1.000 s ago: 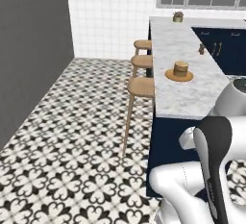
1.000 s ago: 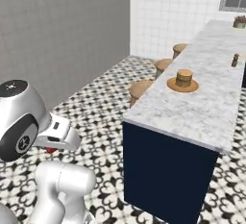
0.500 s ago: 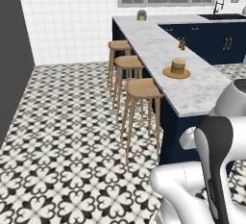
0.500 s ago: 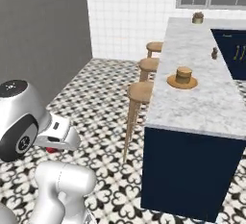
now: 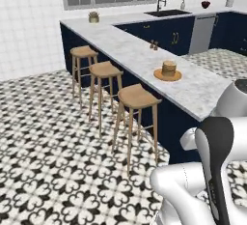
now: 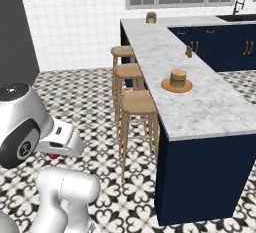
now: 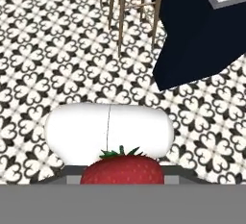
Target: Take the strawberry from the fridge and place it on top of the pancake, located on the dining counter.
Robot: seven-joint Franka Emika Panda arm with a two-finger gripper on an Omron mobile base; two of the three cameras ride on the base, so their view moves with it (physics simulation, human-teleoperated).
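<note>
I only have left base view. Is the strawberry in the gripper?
Observer: Yes, the hand view shows the strawberry held at the gripper, over the patterned floor.
Operator: Anything red visible elsewhere?
Observer: The right base view shows a red bit under the white hand.
Operator: Is the pancake free?
Observer: Yes, the pancake sits bare on its plate on the dining counter.
</note>
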